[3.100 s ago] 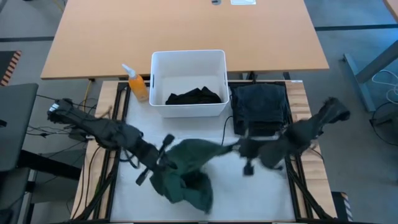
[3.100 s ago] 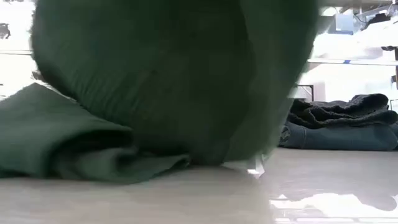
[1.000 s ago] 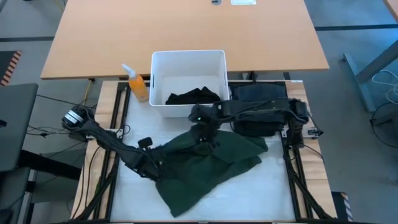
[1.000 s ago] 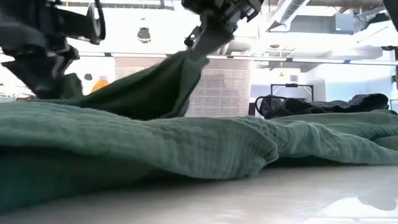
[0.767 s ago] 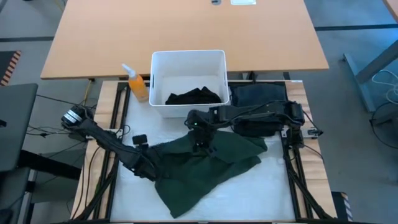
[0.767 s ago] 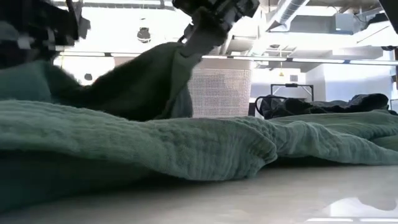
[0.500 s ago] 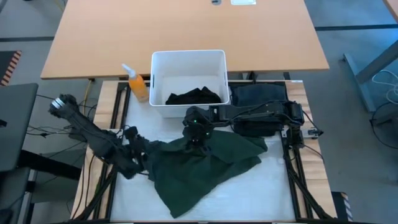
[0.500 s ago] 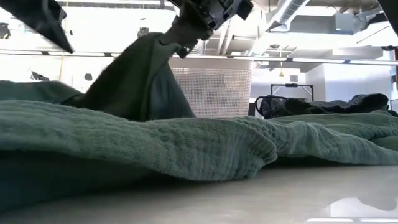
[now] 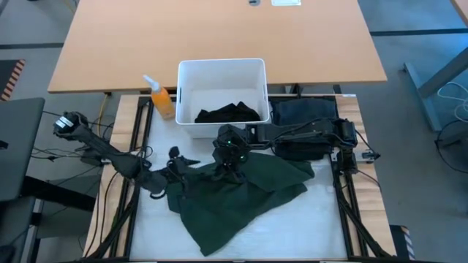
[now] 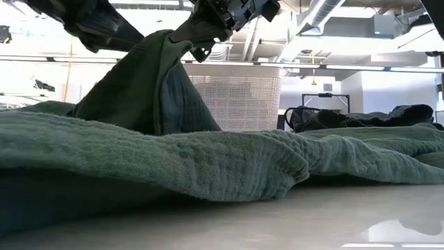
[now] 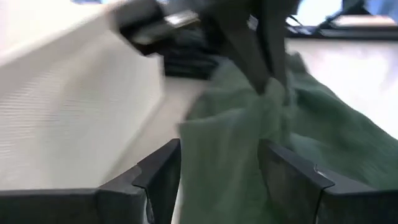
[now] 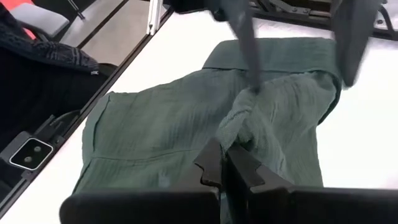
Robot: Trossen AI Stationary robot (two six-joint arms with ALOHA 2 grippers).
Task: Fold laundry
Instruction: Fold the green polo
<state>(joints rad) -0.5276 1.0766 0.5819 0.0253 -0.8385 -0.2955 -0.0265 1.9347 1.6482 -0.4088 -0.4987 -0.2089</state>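
The dark green shirt [image 9: 241,190] lies spread on the white table. One part of it, near its far left, is pulled up into a peak [image 10: 163,45]. My right gripper [image 9: 228,155] reaches in from the right and is shut on that peak, also seen in the right wrist view [image 12: 225,163]. My left gripper [image 9: 183,162] is open at the shirt's left edge, pointing nearly level toward the peak. The left wrist view [image 11: 217,180] shows the cloth beyond its fingers. I cannot tell whether a fingertip brushes the cloth. My right gripper pinches a bunched ridge of the shirt [image 12: 239,132] between its two fingers, slanting down from the table's right. How many layers it has cannot be seen. The ridge is lifted into a tent [image 11: 273,93], while the shirt around it stays on the table.
A white bin [image 9: 183,95] with black clothing [image 9: 228,114] stands just behind the shirt. An orange spray bottle [image 9: 162,98] stands at its left. Folded dark garments [image 9: 303,124] lie at the far right. Bare table shows at the near right [image 9: 307,226].
My left gripper has opened and let go of the shirt's left edge. It has risen, tipped up from pointing down to nearly level, and gone toward the far edge. My right gripper has drawn the raised peak a little toward the table's left; the rest of the shirt stays flat.
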